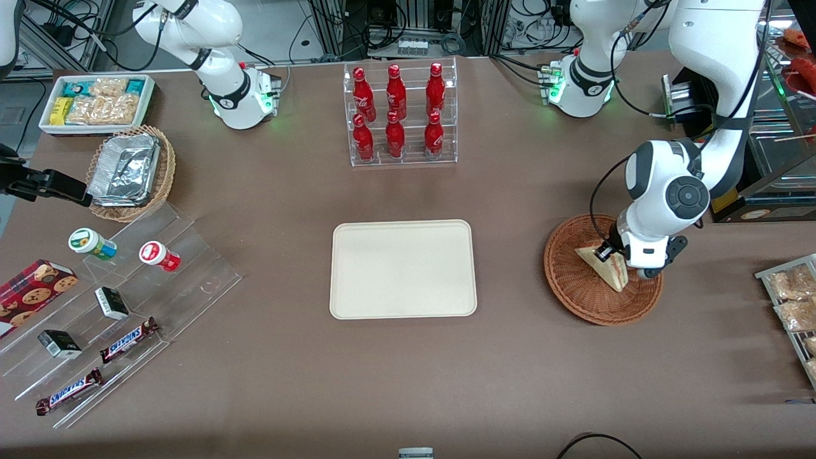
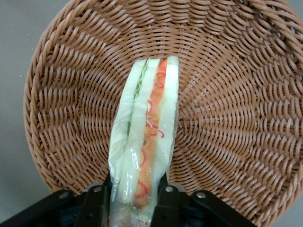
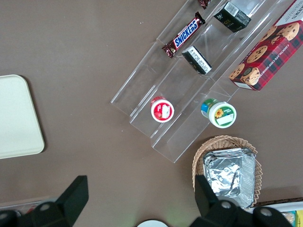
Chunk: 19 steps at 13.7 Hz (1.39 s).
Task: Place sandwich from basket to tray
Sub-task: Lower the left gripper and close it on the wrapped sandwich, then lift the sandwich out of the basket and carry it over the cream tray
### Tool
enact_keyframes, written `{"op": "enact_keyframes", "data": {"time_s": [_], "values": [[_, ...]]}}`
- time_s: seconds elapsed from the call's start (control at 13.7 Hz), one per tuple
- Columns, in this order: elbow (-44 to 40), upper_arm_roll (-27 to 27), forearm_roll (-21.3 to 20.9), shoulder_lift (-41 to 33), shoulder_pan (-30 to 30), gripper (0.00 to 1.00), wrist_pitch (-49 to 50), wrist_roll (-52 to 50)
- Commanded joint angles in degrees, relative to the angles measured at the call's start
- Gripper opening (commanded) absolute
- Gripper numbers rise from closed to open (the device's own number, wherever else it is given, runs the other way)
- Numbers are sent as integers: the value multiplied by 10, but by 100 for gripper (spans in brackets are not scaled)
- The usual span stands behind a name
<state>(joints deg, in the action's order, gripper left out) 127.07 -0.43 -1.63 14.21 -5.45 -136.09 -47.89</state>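
Observation:
The sandwich [image 1: 604, 268] is a pale wedge in clear wrap standing on edge in the round reddish-brown basket [image 1: 574, 287]. Its red, orange and green layers [image 2: 147, 137] face the wrist camera, over the basket's woven floor [image 2: 227, 104]. My left gripper [image 1: 611, 253] reaches down into the basket and is shut on the sandwich, one black finger [image 2: 97, 203] pressing each side of the wrapped end [image 2: 137, 196]. The cream tray [image 1: 403, 268] lies flat at the table's middle, with nothing on it, apart from the basket at the working arm's end.
A clear rack of red bottles [image 1: 400, 115] stands farther from the front camera than the tray. Snack packets on a rack [image 1: 794, 299] lie toward the working arm's end. An acrylic stepped stand [image 1: 108, 306], a foil-container basket [image 1: 131, 172] and a white snack bin [image 1: 95, 102] sit toward the parked arm's end.

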Motion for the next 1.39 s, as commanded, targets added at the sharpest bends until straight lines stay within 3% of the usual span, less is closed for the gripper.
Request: {"op": "enact_keyframes", "data": {"time_s": [0.0,0.15,0.66,1.32], "values": [[-2,-11,-8,5,-4,0,-7,-16],[-16,-12,-10,0,-4,0,9,-13],[-167,-13,-15,-9,-91,0,219,-3],[-268,-28,7,45,-236,0,233,104]]}}
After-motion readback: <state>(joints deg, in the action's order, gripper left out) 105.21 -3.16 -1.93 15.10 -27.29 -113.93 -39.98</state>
